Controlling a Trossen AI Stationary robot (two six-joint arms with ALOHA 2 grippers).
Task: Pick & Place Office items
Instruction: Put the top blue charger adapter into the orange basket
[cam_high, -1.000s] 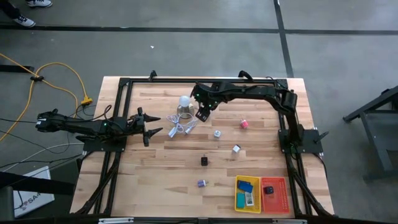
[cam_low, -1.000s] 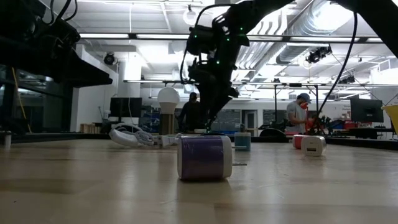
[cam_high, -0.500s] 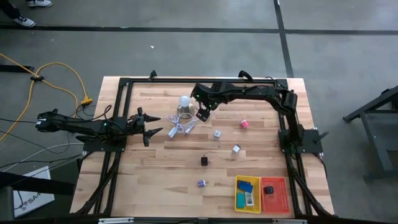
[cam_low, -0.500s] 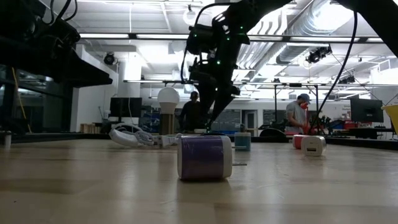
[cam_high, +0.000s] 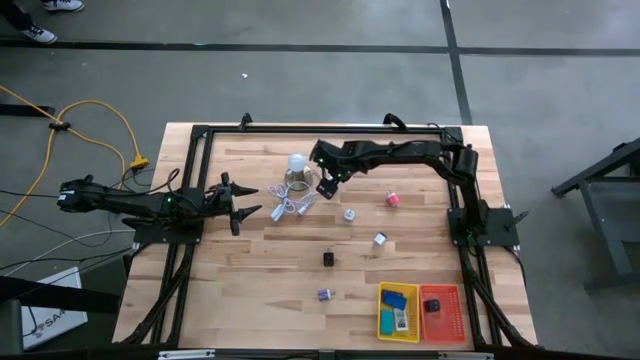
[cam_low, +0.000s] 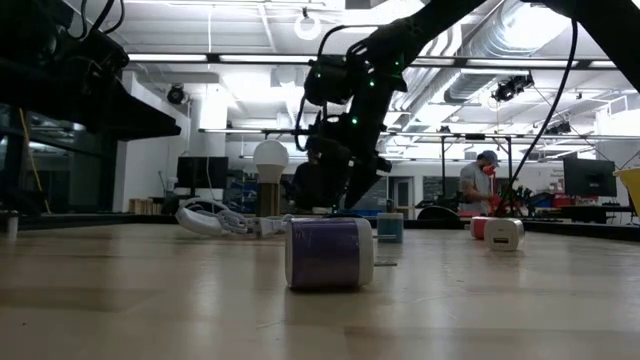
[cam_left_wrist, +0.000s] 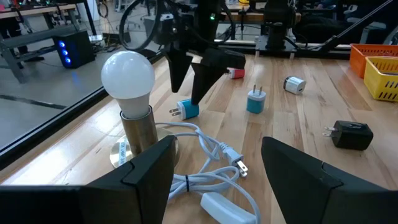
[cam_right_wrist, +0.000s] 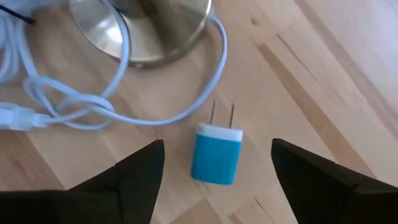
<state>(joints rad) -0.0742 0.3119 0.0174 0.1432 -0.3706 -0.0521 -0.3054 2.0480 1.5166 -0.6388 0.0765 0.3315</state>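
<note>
Right gripper (cam_high: 326, 186) hangs low over the table's far side, jaws spread; left gripper (cam_high: 243, 207) waits at the left edge, jaws apart.

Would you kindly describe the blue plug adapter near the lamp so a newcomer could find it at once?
Start at the lamp with the white round bulb at the table's far side. Just beside its brass base and looped white cord, under the open right gripper, lies the blue adapter. It is blue-bodied with a white end and two prongs.

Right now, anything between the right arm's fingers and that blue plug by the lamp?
Nothing visible. The right gripper is open above the blue plug, which lies on bare wood between its fingers. The lamp's white cord curves just past the prongs, close but not across it.
</note>
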